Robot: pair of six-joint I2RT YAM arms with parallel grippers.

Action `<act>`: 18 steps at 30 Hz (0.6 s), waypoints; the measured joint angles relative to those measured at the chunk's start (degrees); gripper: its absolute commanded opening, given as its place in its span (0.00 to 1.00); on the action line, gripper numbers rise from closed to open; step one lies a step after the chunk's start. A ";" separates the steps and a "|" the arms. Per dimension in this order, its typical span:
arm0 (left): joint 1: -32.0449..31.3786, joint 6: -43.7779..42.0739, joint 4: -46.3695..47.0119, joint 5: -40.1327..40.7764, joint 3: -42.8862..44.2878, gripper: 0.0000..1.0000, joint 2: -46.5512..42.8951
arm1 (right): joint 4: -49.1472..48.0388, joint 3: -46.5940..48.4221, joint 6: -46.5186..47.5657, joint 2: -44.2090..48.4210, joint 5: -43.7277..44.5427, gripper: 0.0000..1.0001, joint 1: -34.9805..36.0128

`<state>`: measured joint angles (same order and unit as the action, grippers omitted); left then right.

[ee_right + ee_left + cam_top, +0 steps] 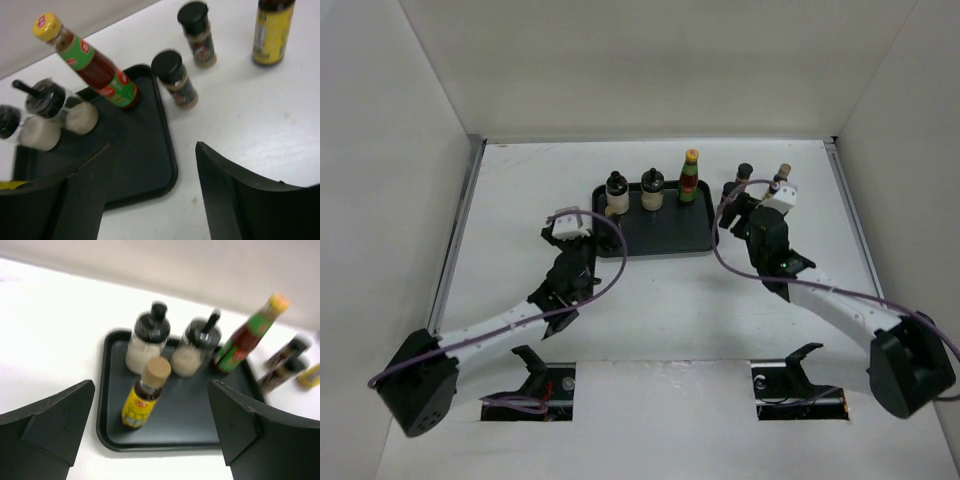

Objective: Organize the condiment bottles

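A: State of the left gripper (pixel 151 386)?
B: Its jaws are seen spread wide, one finger in each lower corner of the left wrist view. Nothing is held. A slim yellow-labelled bottle (pixel 144 400) with a tan cap is noted upright just beyond the gap. It is on the near-left part of the black tray (pixel 107 390) and is touched by neither finger.

A: State of the right gripper (pixel 152 146)?
B: It is also parted, with nothing gripped. The tray's near right corner and some bare table (pixel 240 115) are seen in the gap, low in the right wrist view.

A: What is recorded further up the tray?
B: The left cream bottle (pixel 617 196) and the right cream bottle (pixel 652 190) are logged side by side near the tray's back edge. Both are squat and black-capped. The red-green bottle (pixel 690 177), with its orange cap, is placed at the back right corner, right of the cream pair.

A: What is recorded off the tray?
B: The nearer dark brown bottle (pixel 175 77) is found on the table just beside the tray's right rim. The farther dark brown bottle (pixel 197 32) is set above it in the frame. The second yellow-labelled bottle (pixel 272 30) is seen at the upper right, apart from both.
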<state>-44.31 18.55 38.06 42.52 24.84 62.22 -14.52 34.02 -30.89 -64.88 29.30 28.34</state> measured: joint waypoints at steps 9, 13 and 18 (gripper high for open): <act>1.75 5.11 5.97 13.35 -16.81 1.00 -17.94 | 2.82 20.59 8.13 -22.29 -1.92 0.84 -5.25; 3.08 9.40 4.48 17.64 -18.01 1.00 -15.69 | 4.31 24.98 9.35 -27.69 -2.14 0.82 -6.21; 3.26 13.94 4.07 19.32 -18.01 1.00 -12.39 | 6.25 26.56 9.73 -30.01 -2.29 0.80 -7.28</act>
<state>-41.06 32.49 42.13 61.84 6.83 49.82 -8.27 60.58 -21.17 -94.89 27.00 21.06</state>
